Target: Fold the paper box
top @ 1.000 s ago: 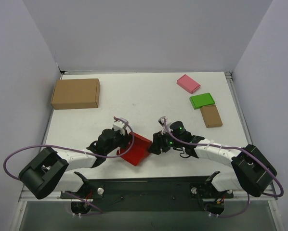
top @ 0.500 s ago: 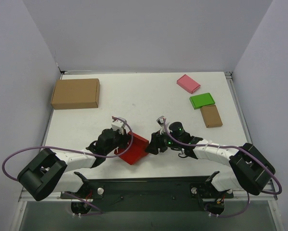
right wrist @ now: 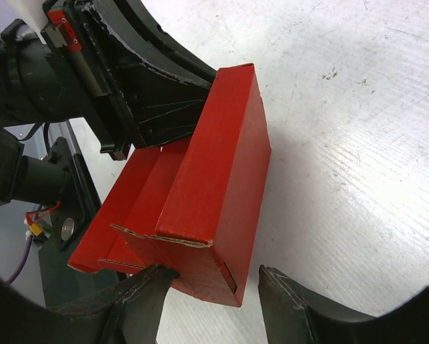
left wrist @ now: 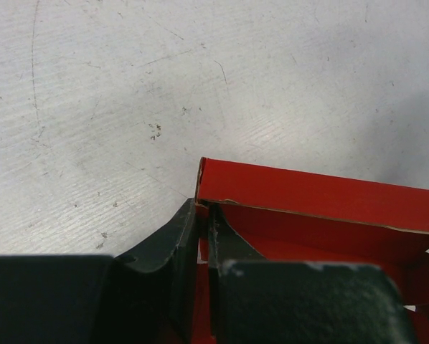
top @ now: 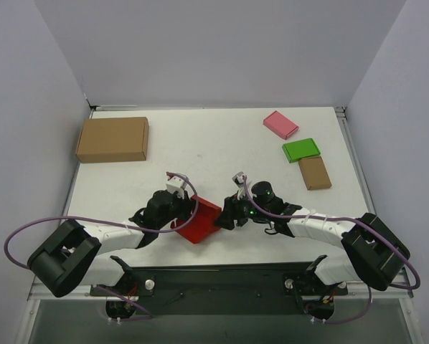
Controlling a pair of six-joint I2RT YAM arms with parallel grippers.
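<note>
Tabletop first: the scuffed white table [top: 222, 143] carries everything, and your work sits near its front edge, between the two arms. At the far left, well apart from the action, the large brown cardboard carton [top: 112, 139] lies closed, so you cannot tell what it holds. The bright red thin-cardboard paper box [top: 200, 222] rests on the table near front centre, half formed. One long wall stands upright, lower panels lie stepped beside it, and nothing shows inside. At the far right, the flat green box [top: 301, 150], the flat pink box [top: 280, 124] and the small flat brown box [top: 315, 172] all lie closed.

Your left gripper [left wrist: 202, 211] is pinched on the end of the upright wall, one finger inside and one outside. I judge that this anchors the box while the other arm works. Your right gripper [right wrist: 213, 279] has its jaws spread and straddles the box's open end corner without clamping it. It seems placed there to press or catch an end flap.
</note>
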